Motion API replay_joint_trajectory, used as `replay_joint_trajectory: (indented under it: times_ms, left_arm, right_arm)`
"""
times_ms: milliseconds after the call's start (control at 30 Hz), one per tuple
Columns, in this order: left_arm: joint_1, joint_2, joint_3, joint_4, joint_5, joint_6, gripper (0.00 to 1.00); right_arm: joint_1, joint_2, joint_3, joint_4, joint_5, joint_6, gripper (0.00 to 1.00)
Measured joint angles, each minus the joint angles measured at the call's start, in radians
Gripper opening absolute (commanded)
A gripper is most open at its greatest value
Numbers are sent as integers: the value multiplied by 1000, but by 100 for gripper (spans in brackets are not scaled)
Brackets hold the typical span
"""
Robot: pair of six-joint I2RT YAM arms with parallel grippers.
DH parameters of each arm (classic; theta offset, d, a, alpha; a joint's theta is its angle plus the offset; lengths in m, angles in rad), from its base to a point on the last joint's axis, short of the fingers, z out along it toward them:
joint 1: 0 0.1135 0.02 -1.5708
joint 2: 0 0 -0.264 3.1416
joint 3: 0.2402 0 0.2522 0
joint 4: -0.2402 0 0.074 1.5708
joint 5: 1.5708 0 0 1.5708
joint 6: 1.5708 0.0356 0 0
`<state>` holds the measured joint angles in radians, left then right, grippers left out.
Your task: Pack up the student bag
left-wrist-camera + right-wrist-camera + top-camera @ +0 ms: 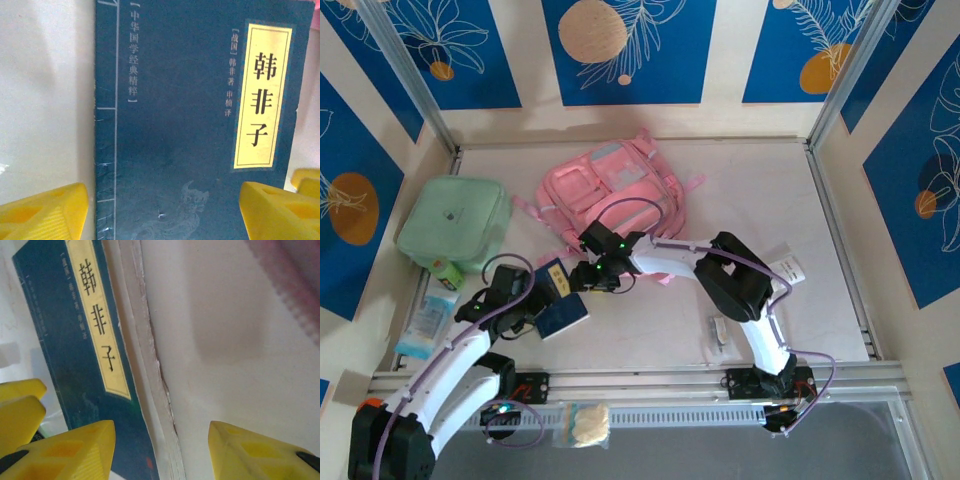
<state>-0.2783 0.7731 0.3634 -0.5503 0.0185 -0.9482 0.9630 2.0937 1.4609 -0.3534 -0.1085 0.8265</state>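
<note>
The student bag (620,190), a pink backpack, lies flat at the back middle of the table; its pink edge (295,275) shows at the upper right of the right wrist view. In front of it a dark blue book (565,315) with a yellow title label lies flat. My left gripper (542,296) hovers low over the book (175,125), open (164,192), one finger beside the spine and the other over the cover's right side. My right gripper (586,276) is open (161,427) with the book's (75,350) page edge between its fingers.
A mint-green soft case (455,222) sits at the left, with a green bottle (447,270) and a light blue packet (425,325) in front of it. A white tag (788,268) and a small white object (718,330) lie by the right arm. Walls close in on three sides.
</note>
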Motion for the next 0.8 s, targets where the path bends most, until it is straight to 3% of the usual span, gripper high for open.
replay_joint_trajectory:
  times_ms: [300, 800]
  left_arm:
    - [2, 6, -23, 10, 16, 14, 64]
    - [3, 47, -35, 19, 28, 42, 58]
  right_arm:
    - [18, 55, 72, -48, 19, -35, 50]
    - [51, 72, 141, -114, 20, -61, 47]
